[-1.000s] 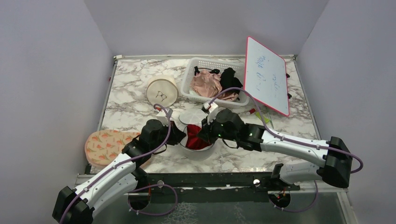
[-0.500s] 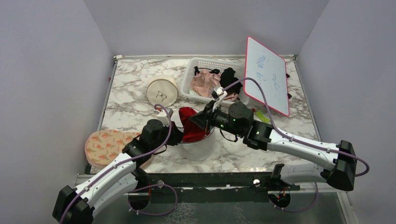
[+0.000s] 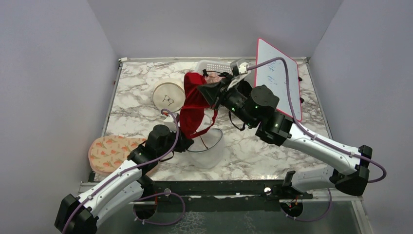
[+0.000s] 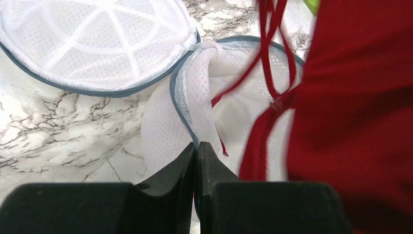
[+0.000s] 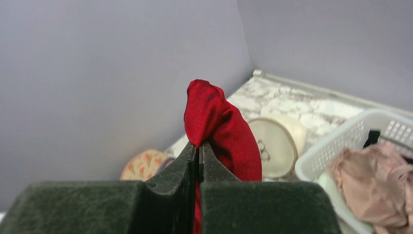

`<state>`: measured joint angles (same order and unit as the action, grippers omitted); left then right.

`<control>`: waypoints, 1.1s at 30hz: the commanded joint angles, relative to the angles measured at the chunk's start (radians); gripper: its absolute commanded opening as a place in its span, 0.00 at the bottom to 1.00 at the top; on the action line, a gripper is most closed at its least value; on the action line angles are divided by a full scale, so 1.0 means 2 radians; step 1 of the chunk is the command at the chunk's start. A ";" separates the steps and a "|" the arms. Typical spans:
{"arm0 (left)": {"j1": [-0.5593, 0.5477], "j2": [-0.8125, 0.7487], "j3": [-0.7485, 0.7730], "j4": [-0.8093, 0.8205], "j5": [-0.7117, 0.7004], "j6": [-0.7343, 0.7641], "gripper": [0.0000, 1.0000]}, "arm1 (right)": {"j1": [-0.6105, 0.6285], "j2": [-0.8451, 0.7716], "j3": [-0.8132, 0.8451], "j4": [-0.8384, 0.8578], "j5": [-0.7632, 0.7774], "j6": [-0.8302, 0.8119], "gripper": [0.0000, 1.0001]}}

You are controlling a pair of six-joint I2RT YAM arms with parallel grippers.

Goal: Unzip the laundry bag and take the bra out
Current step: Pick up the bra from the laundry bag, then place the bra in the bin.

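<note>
- The zip is undone — the bag (image 3: 208, 150), by the middle of the near edge, gapes with its lid (image 4: 92, 44) flipped aside.
- The right jaws, pressed together on the bra (image 3: 194, 105), hold it in the air above the bag. Its straps dangle to the mouth, so it seems not quite clear.
- The left jaws pinch the bag's rim (image 4: 181, 97).
- Likely left: lift clear and set down.
- The worktop (image 3: 141, 97) is marble, and grey walls close it in — a basket (image 3: 214, 66) and whiteboard (image 3: 277, 78) stand at the far edge.
</note>
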<state>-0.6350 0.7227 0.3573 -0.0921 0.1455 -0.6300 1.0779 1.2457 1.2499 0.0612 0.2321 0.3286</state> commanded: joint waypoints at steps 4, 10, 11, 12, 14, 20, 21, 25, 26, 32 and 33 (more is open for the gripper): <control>-0.001 -0.001 0.000 0.006 0.009 0.004 0.00 | -0.037 0.052 0.136 -0.011 0.054 -0.096 0.01; -0.001 0.004 0.003 0.008 0.010 0.006 0.00 | -0.131 0.121 0.235 -0.018 0.007 -0.107 0.01; -0.001 0.005 0.002 0.008 0.011 0.005 0.00 | -0.144 0.133 0.255 -0.023 0.001 -0.108 0.01; -0.001 0.005 0.002 0.009 0.013 0.005 0.00 | -0.156 0.146 0.274 -0.029 -0.005 -0.108 0.01; -0.001 0.007 0.000 0.010 0.014 0.004 0.00 | -0.169 0.168 0.312 -0.040 -0.007 -0.117 0.01; -0.001 0.007 -0.003 0.008 0.017 0.003 0.00 | -0.202 0.217 0.401 -0.040 -0.014 -0.159 0.01; -0.001 0.007 -0.004 0.008 0.016 0.002 0.00 | -0.212 0.228 0.419 -0.052 -0.019 -0.159 0.01; -0.001 0.011 -0.004 0.010 0.013 0.001 0.00 | -0.246 0.266 0.451 -0.071 -0.060 -0.143 0.01; -0.001 0.012 -0.003 0.010 0.012 0.001 0.00 | -0.253 0.272 0.448 -0.072 -0.069 -0.138 0.01; -0.001 0.018 0.001 0.013 0.012 0.001 0.00 | -0.289 0.307 0.380 -0.049 -0.129 -0.085 0.01; -0.001 0.018 0.001 0.012 0.013 0.002 0.00 | -0.292 0.315 0.371 -0.046 -0.131 -0.083 0.01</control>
<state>-0.6350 0.7528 0.3569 -0.0906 0.1558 -0.6300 0.5175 1.8027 2.0678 -0.0303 0.0811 0.0978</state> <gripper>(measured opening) 0.002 0.011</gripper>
